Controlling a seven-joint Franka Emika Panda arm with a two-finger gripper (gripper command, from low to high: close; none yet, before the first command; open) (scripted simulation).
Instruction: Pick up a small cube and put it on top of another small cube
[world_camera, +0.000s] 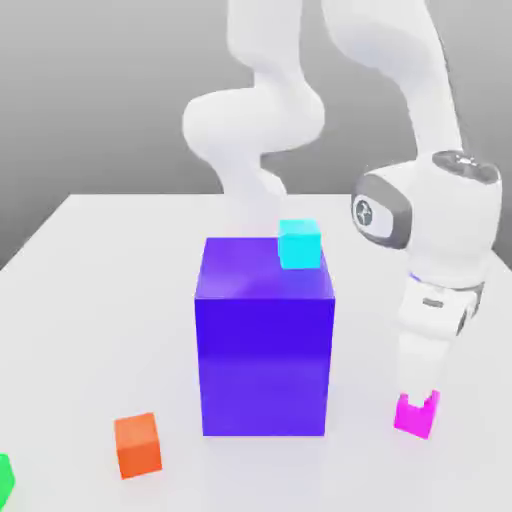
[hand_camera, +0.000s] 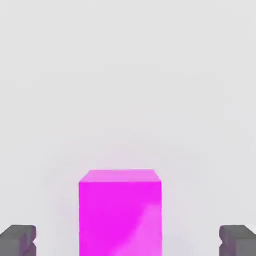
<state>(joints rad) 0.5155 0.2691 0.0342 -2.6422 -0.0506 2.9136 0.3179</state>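
Observation:
A small magenta cube (world_camera: 414, 416) rests on the white table at the exterior view's right, near the front. My gripper (world_camera: 420, 396) is lowered straight over it, with its fingers reaching down around the cube's top. In the hand view the magenta cube (hand_camera: 120, 212) sits between the two dark fingertips (hand_camera: 18, 240), which stand wide apart with clear gaps on both sides, so the gripper (hand_camera: 128, 241) is open and grips nothing. A small cyan cube (world_camera: 299, 243) sits on the back right corner of the big blue block (world_camera: 265, 345). A small orange cube (world_camera: 137, 444) lies at the front left.
The tall blue block stands in the middle of the table, just to the exterior view's left of my arm. A green thing (world_camera: 4, 480) is cut off at the front left edge. The white table (world_camera: 90, 300) spreads out behind and to the left.

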